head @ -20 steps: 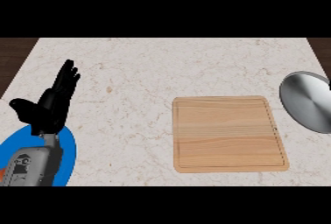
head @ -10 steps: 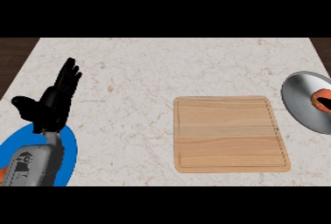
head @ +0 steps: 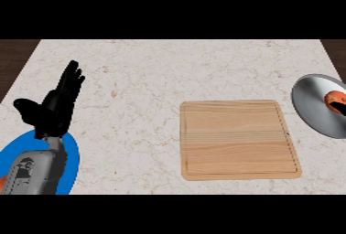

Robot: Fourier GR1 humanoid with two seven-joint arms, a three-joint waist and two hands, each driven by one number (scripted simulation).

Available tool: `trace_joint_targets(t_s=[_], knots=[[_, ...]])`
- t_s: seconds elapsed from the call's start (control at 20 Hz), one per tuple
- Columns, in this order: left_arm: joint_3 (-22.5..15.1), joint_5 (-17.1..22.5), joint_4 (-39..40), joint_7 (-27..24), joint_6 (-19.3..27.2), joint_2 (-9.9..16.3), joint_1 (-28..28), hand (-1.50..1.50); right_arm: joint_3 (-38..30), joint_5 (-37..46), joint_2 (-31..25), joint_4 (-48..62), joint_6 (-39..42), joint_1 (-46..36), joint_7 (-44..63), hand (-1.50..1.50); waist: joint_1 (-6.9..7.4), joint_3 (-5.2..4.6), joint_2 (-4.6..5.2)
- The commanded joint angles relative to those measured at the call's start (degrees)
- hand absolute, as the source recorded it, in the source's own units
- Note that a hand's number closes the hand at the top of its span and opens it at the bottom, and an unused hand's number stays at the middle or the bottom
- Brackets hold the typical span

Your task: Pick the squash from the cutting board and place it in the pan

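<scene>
An orange squash (head: pixel 334 97) shows at the right edge of the head view, over the grey round pan (head: pixel 312 107), which the edge cuts off. A dark sliver (head: pixel 340 109) touches the squash there; it looks like part of my right hand, most of which is out of frame. The wooden cutting board (head: pixel 238 139) lies right of centre with nothing on it. My left hand (head: pixel 54 109) rests open at the far left, fingers pointing up, well apart from the board.
A blue round plate (head: pixel 72 167) lies under my left forearm at the lower left corner. The pale marble counter (head: pixel 148 77) ends in dark edges at the far left and right.
The squash has come into view over the pan from the right edge; one second ago the pan showed nothing on it. My left hand has barely moved.
</scene>
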Motion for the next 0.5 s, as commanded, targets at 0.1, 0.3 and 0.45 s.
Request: trace_joint_targets(t_s=[0.1,0.3,0.45], knots=[[0.45,-0.02,-0.29,-1.59,-0.12,-0.18,3.36,0.0,-7.03,-10.13,0.83,-2.42,4.84,3.1,-11.13,-1.5,-1.52,-0.25,-0.84],[1.87,0.26,-0.51,3.16,0.93,1.03,-1.15,0.0,-7.06,-14.39,5.3,-5.65,13.66,6.75,-14.3,-1.5,-3.13,-0.44,-1.48],[1.3,-1.25,0.54,-2.14,1.67,-0.34,2.98,0.0,-6.23,-16.67,4.79,-11.29,21.55,11.58,-14.36,-1.5,-3.77,-0.56,-1.7]])
